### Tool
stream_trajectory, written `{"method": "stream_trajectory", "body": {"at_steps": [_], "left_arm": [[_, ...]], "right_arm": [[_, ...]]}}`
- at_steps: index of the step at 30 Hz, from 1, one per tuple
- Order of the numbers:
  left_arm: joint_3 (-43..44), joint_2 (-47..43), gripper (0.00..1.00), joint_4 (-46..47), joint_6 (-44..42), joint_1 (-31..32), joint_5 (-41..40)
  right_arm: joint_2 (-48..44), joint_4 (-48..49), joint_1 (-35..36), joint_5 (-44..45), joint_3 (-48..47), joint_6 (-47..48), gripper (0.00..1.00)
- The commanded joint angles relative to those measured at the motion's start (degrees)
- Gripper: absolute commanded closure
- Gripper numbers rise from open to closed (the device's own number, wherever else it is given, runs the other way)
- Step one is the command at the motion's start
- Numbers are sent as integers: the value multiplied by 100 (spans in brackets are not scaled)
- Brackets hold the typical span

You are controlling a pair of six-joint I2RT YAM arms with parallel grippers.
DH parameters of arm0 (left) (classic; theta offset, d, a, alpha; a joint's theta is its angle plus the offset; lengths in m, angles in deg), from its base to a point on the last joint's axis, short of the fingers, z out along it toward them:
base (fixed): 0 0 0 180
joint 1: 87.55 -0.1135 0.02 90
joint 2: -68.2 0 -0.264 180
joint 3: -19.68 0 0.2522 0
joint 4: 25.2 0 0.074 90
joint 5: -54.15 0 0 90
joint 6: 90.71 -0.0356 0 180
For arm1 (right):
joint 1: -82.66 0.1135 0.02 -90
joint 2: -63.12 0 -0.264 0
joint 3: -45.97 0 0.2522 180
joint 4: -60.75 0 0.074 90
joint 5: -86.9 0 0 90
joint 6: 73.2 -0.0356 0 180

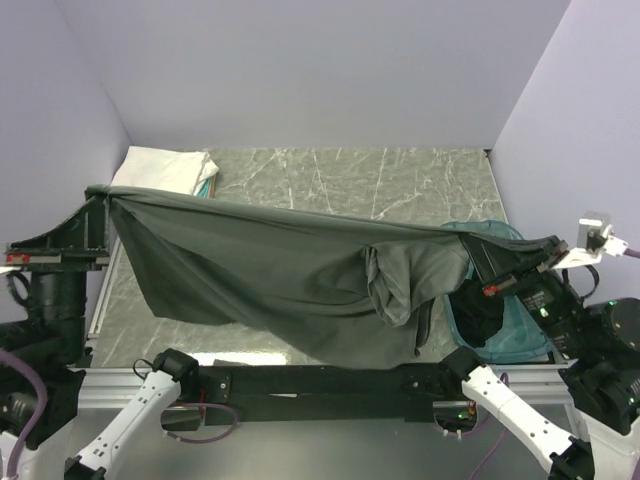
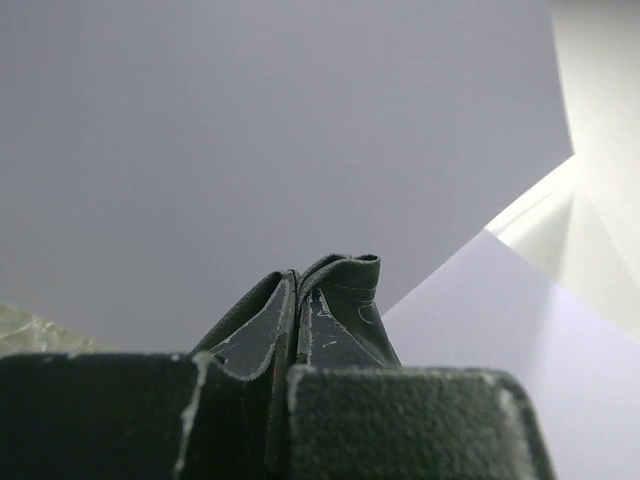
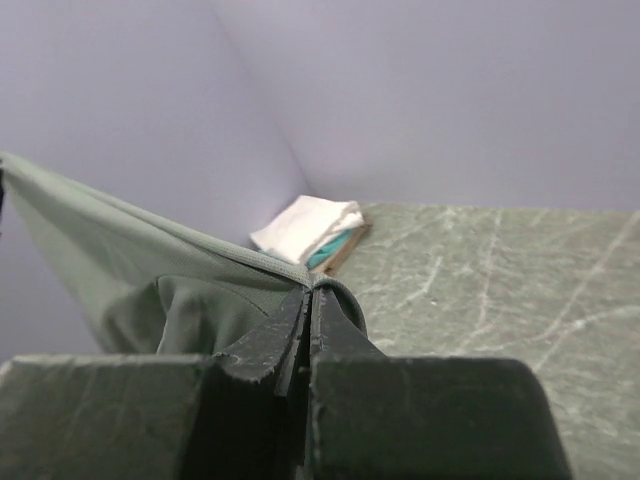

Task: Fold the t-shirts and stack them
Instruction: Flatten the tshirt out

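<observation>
Left gripper and right gripper clench the grey tee, spread aloft; next it likely needs laying flat near the stack.

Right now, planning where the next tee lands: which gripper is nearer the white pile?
Left. The left gripper pinches the grey tee high above the table on the pile's side; the right gripper holds its other end across the table, on the bin's side.

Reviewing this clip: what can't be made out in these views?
- Table under the grey t-shirt: top view, hidden by the hanging cloth.
- Teal bin contents: top view, covered by shirt and right arm.
- Folded stack: only white and a teal edge show; lower layers hidden.
- Left wrist view: shirt beyond the pinched hem, blocked by the jaws.
</observation>
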Motion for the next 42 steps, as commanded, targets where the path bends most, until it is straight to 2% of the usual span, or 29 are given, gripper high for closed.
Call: {"method": "stream_trajectory", "body": {"at_steps": [1, 3, 6, 8, 9, 10, 11, 12, 13, 14, 15, 16, 17, 18, 19, 20, 21, 26, 29, 30, 34, 38, 42], "left_arm": [[-279, 335, 99, -112, 41, -7, -382], [-498, 633, 99, -252, 112, -7, -741], [-928, 1213, 99, -402, 278, -7, -1269], [-1210, 1845, 99, -411, 384, -7, -1753], [-1412, 2126, 99, -428, 437, -16, -1876], [-1483, 2738, 98, -342, 394, -33, -1973], [-1545, 3074, 93, -210, 359, -68, -1948], [-1589, 3426, 87, -52, 254, -208, -1800], [-1546, 4169, 75, 297, -60, -322, -1189], [-1433, 4577, 48, 240, -72, -437, -983], [-962, 4963, 41, 13, -3, -673, -729], [-678, 5655, 35, -233, 120, -771, -561], [-397, 5931, 29, -844, 208, -841, -429], [-3, 6117, 26, -1016, 235, -894, -445], [71, 6249, 6, -1078, 183, -903, -506], [80, 6233, 1, -1088, 174, -904, -498], [-7, 6181, 1, -1070, 148, -904, -454], [-858, 5242, 1, -1228, 542, -904, -252], [-1947, 4495, 0, -984, 762, -868, 511], [-2550, 4319, 1, -843, 780, -816, 739], [-3767, 3633, 1, -140, 903, -465, 1531], [-4164, 3745, 0, 222, 780, -297, 1990], [-4262, 4193, 1, 529, 692, -288, 2078]], "right_arm": [[496, -51, 22, 755, 132, 11, 100], [944, -95, 14, 1299, 273, -15, 100], [1464, 88, -143, 1574, 501, 20, 100], [2087, 308, -486, 1242, 861, 2, 100], [2585, 683, -1062, 544, 1185, -50, 100], [2877, 939, -1268, 241, 1344, -59, 100], [3185, 1290, -1435, 3, 1511, 36, 100], [3884, 1963, -1524, -87, 1687, 133, 100], [4309, 2118, -1699, -44, 1584, 169, 100], [4765, 2137, -1744, 52, 1383, 230, 100], [5588, 1867, -1770, 253, 816, 257, 100], [5944, 1569, -1771, 673, 462, 275, 92], [6235, 1105, -1771, 747, 145, 309, 78], [6525, 1048, -1762, 800, -189, 336, 55], [6571, 1065, -1762, 800, -253, 336, 44], [6546, 1091, -1753, 844, -271, 336, 21], [6424, 1100, -1762, 888, -245, 319, 12], [5528, 1109, -1648, 810, 483, 169, 10], [4702, 1310, -1306, 651, 1431, 12, 10], [4378, 1328, -1044, 590, 1895, -120, 9], [3751, 1478, -550, 449, 3058, -586, 9], [3548, 1505, -294, 220, 3692, -894, 9], [3889, 1654, -224, 150, 3983, -1008, 9]]}}
